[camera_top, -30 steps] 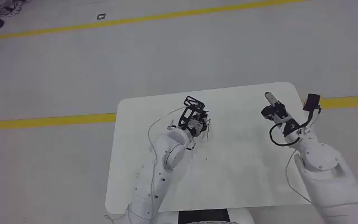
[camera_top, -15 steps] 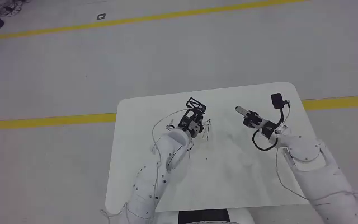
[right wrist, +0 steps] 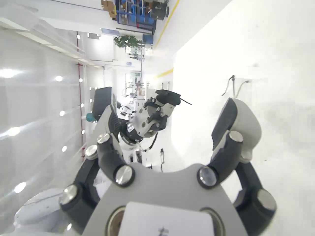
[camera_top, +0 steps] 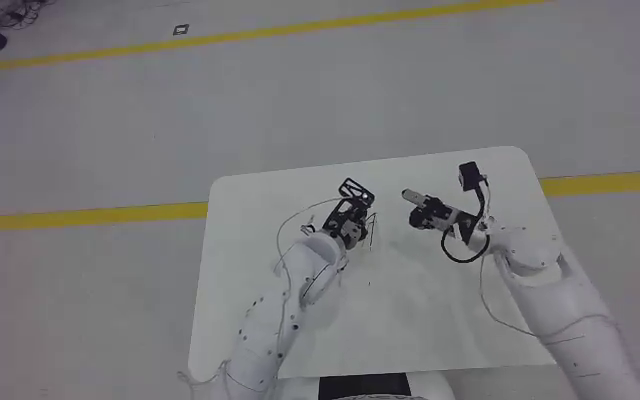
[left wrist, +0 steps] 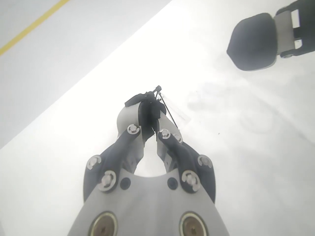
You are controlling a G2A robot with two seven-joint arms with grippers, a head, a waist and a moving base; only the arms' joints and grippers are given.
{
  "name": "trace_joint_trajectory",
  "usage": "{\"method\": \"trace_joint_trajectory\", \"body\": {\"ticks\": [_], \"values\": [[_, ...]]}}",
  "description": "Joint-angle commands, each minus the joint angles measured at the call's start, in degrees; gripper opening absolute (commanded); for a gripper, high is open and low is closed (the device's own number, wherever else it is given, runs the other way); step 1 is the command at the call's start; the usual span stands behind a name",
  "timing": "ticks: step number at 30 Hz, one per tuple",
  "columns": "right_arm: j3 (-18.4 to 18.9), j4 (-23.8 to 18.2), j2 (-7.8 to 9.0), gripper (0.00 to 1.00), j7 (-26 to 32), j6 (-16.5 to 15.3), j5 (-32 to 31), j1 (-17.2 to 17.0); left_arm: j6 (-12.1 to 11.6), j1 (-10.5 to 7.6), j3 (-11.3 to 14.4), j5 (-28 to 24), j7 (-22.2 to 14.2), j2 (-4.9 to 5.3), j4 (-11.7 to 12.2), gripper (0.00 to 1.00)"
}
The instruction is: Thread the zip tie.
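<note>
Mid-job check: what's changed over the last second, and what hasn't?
The right gripper swung in from near the right edge of the table toward the left gripper and now sits close to it, jaws open, holding nothing. The left gripper stayed shut on the zip tie, roughly where it was over the table's middle.

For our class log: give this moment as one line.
left claw shut on thin black plastic zip tie | right claw open, empty
</note>
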Motion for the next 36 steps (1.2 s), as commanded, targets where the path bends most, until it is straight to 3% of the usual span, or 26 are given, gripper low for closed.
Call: {"method": "trace_joint_trajectory", "body": {"ticks": [1,5,8,17,20,24,31,33,36], "values": [[-2.2,3.4,-0.31,1.0,2.2,1.3,0.8,2.8,0.4,0.11,0.3,0.0,-1.0,0.75,-0.7,0.0],[-5.8,8.5,-1.14,1.0,3.4,2.4,3.3,6.8,1.4,0.29,1.3,0.0,-1.7,2.07,-2.0,0.0],[-6.3,10.2,-1.48,1.0,2.6,0.7,5.4,7.8,0.7,-0.1,2.1,0.0,-2.0,2.86,-2.6,0.0],[-6.9,9.8,-1.59,1.0,3.2,0.5,6.4,7.5,0.9,0.08,2.2,-0.1,-1.2,2.89,-2.3,0.0],[-7.6,11.1,-1.76,1.0,5.4,0.8,8.5,8.4,0.7,-0.27,2.7,0.0,-0.8,3.36,-1.7,0.0],[-9.6,14.9,-1.94,1.0,11.5,5.2,10.4,10.9,1.1,-0.85,4.1,0.0,-1.9,4.16,-1.3,0.0],[-9.6,14.9,-1.94,1.0,11.5,5.2,10.4,10.9,1.4,-0.93,4.2,0.0,-2.0,4.26,-1.2,0.0],[-9.7,14.3,-1.99,1.0,10.7,4.4,10.8,10.4,1.7,-0.7,4.2,-0.1,-0.6,4.33,-0.8,0.0],[-10.3,14.4,-1.95,1.0,11.8,5.6,10.7,10.6,1.4,-0.7,4.4,0.0,0.0,4.51,-0.7,0.0]]}}
